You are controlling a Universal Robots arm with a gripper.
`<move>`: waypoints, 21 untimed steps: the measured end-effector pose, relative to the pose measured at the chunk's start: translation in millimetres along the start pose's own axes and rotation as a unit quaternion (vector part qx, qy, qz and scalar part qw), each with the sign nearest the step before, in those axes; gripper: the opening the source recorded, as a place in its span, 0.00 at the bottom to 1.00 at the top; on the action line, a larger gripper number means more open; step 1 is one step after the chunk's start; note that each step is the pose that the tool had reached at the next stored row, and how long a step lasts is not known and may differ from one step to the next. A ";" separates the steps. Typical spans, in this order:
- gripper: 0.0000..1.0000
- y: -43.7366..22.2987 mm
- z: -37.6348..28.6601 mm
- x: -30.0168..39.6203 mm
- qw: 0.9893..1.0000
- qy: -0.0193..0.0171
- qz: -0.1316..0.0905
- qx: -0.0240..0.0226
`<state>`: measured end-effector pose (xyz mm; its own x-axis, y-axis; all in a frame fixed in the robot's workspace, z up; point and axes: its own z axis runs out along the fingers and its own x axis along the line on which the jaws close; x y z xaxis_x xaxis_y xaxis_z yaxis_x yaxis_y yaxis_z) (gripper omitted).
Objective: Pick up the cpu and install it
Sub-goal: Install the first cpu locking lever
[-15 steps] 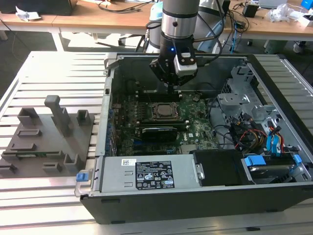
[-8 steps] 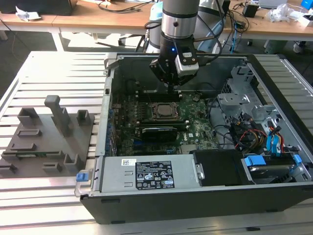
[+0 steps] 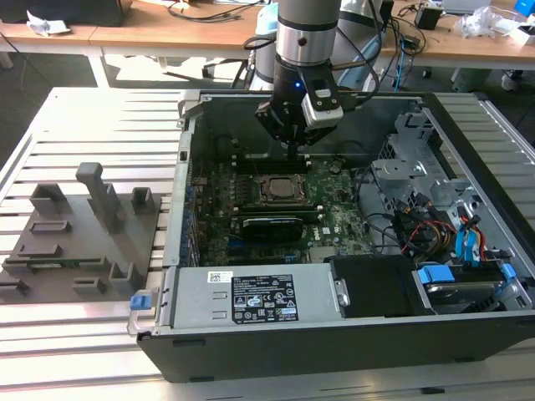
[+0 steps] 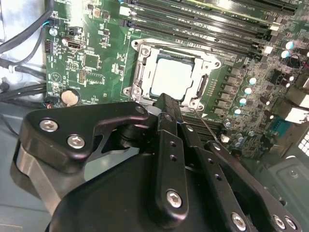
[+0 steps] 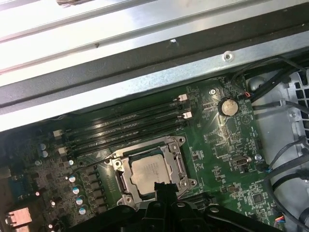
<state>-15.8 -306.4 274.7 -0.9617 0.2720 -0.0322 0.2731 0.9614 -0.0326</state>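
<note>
chip sitting in its socket

the cpu [image 4: 173, 77] is lying flat inside the socket frame [image 4: 140, 72] on the green board [image 5: 227, 145], inside the computer case [image 3: 251, 355]; the gripper [image 4: 166, 104] is hanging just above its edge, fingers looking pressed together, holding nothing; the chip is probably light, stiff and fragile, best handled by its edges.

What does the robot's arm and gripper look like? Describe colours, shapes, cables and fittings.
The arm is a silver-grey cylinder with a black band and a small blue light. Black cables loop beside it. The gripper is matt black, built from flat linkage bars joined by silver screws, narrowing to slim fingers.
</note>
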 end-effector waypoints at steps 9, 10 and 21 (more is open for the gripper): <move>0.11 0.0 0.0 0.0 1.000 -0.001 -0.026 -0.001; 0.11 0.0 0.0 0.0 1.000 -0.001 -0.029 -0.001; 0.11 0.0 0.0 0.0 0.998 -0.002 -0.059 -0.002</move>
<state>-15.8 -306.4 274.7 -0.9872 0.1564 -0.0322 0.1574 0.9870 -0.0326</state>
